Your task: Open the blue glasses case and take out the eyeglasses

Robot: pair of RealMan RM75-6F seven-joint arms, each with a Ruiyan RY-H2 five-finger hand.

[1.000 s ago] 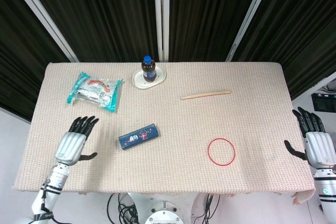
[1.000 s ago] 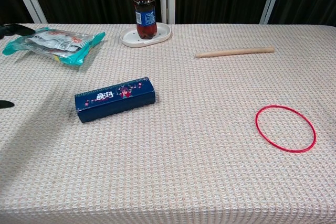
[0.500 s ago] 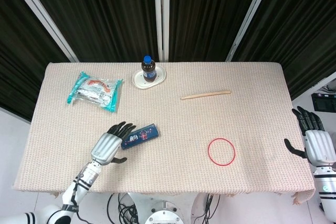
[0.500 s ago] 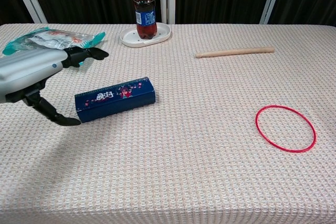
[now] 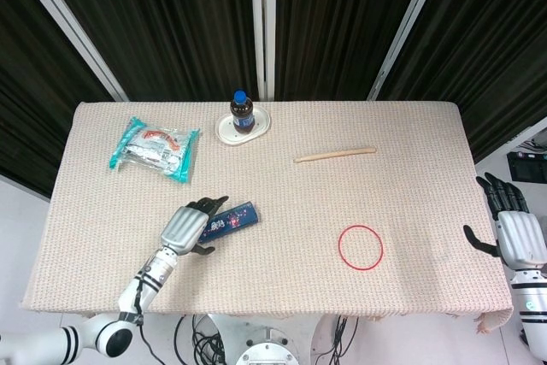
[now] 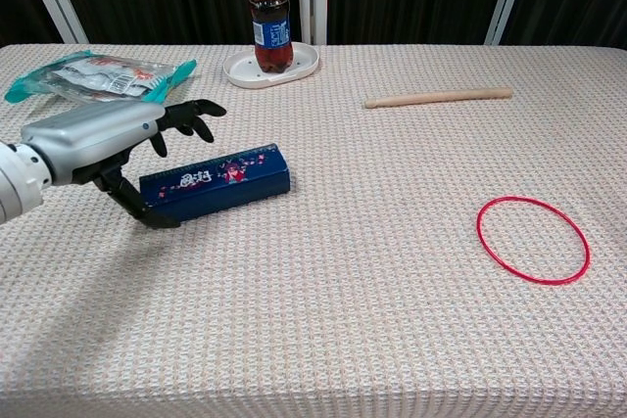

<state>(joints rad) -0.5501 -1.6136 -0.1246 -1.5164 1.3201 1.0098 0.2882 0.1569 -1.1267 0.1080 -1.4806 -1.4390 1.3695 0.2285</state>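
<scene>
Left hand (image 6: 98, 139), fingers spread, has moved over the blue glasses case (image 6: 216, 184); only the head view shows the spread right hand (image 5: 515, 232).

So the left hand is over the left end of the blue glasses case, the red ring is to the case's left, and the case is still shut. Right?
Not quite. The red ring lies to the right of the blue glasses case, not its left; the chest view shows it. The rest holds: the left hand is over the case's left end, and the case is shut.
</scene>
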